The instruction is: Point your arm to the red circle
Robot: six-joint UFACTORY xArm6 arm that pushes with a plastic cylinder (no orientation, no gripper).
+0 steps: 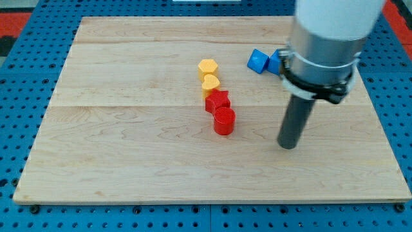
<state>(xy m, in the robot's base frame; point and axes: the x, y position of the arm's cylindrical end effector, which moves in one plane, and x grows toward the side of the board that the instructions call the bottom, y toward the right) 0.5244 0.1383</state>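
The red circle block (224, 120) stands near the middle of the wooden board (129, 161). A second red block (217, 101), of angular shape, touches it just above. My tip (288, 146) rests on the board to the right of the red circle and slightly lower in the view, with a clear gap between them. The rod rises from the tip to the grey and white arm at the view's top right.
Two yellow blocks, one (208, 66) hexagonal and one (210, 84) below it, line up above the red pair. A blue cube (258, 61) and a second blue block (275, 61), partly hidden by the arm, sit at the top right. A blue pegboard (19, 96) surrounds the board.
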